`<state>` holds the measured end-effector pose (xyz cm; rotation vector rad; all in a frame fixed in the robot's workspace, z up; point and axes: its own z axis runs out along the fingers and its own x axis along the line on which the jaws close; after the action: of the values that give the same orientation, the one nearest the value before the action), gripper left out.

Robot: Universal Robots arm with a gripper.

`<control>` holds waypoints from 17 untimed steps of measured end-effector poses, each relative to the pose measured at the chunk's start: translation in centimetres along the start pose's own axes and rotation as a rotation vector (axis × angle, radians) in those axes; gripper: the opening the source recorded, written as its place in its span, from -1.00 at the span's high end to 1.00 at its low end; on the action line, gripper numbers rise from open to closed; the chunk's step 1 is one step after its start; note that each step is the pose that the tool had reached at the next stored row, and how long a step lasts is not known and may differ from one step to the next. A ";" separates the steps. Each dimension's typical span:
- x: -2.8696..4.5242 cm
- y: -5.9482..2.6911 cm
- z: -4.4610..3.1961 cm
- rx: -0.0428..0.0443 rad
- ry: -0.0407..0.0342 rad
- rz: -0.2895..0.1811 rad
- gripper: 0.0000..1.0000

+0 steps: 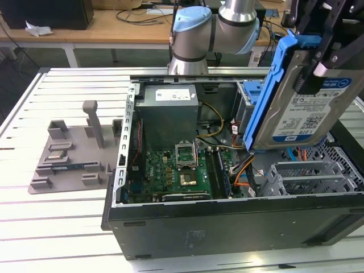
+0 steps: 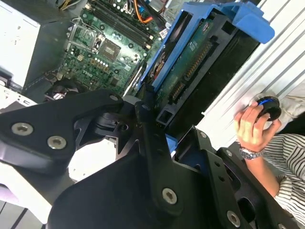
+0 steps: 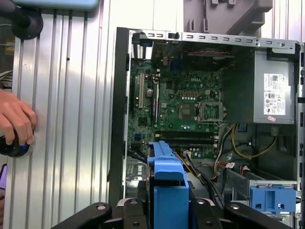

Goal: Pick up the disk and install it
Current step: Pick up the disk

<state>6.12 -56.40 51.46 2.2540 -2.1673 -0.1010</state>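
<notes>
You've got the exterior view high, mid range, looking across the open case [image 1: 227,227] twd the arm [image 1: 190,45] base. First wrist view faces straight down into it; second wrist view hugs the disk [image 2: 190,62], angled. All 3 share the board [image 1: 170,170].

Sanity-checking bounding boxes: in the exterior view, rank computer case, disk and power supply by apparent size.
1. computer case
2. disk, which looks bigger because it is raised close to the camera
3. power supply, set farther back inside the case
</notes>
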 end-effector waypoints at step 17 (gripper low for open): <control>2.29 -2.31 0.60 0.0002 -0.0027 0.005 0.26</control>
<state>8.49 -58.57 50.66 2.2498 -2.1741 -0.1039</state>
